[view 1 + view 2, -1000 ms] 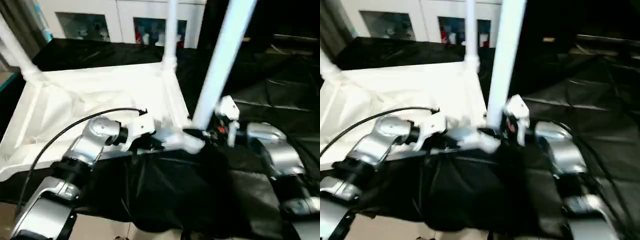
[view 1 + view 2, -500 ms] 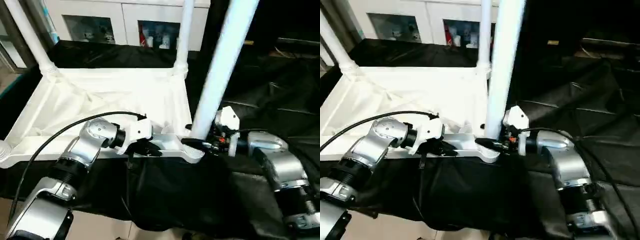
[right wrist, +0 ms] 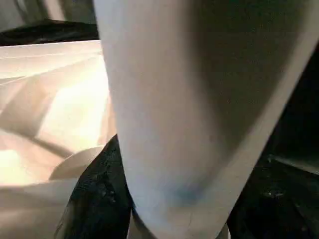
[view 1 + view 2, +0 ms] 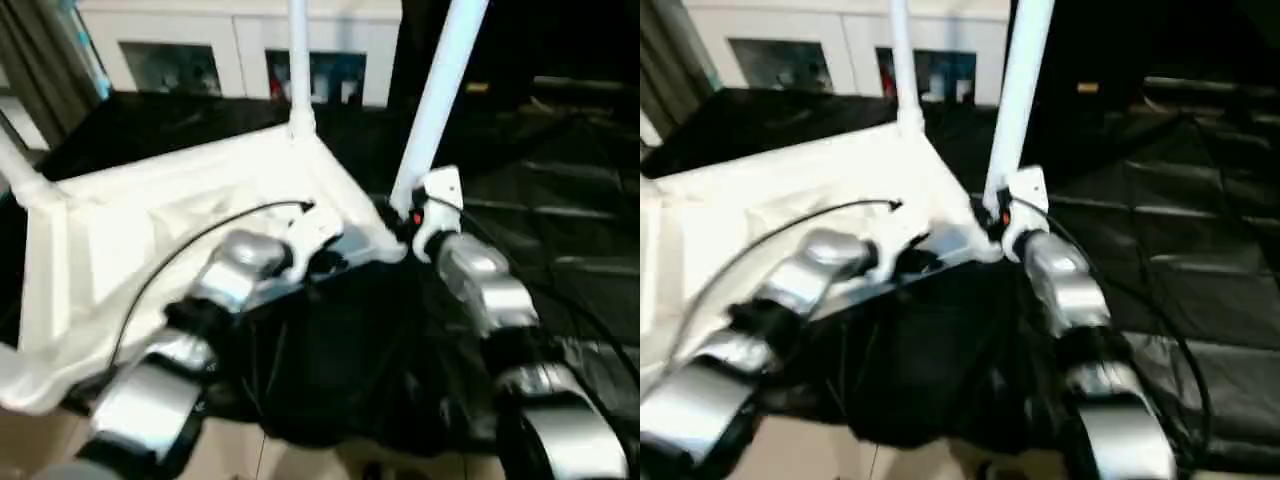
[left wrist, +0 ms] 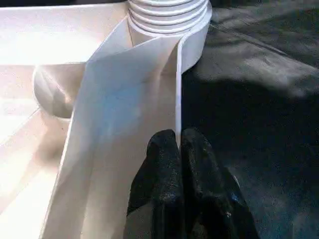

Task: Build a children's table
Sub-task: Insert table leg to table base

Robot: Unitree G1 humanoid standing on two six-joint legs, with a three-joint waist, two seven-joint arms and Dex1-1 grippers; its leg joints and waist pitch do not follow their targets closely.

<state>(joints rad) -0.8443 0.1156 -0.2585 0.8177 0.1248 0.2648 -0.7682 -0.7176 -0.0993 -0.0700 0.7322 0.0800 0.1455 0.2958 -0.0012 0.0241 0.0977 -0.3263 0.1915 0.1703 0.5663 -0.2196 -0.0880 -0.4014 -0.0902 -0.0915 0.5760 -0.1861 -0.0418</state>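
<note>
Upright legs (image 4: pixel 436 100) crowd the tabletop (image 4: pixel 150 210); black cloth (image 4: pixel 560 200) beside lies open

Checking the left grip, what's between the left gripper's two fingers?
The tabletop's thin side wall runs between the left gripper's fingers, its edge pinched there, just short of the corner socket; the left wrist view shows it.

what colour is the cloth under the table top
Black; the cloth under the white table top shows best in the left eye view.

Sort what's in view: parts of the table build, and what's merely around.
Job:
table top, upside down
near leg, in right gripper
far leg, standing in its socket
left gripper, pinching the rim

Around:
white cabinet
black cloth
</note>
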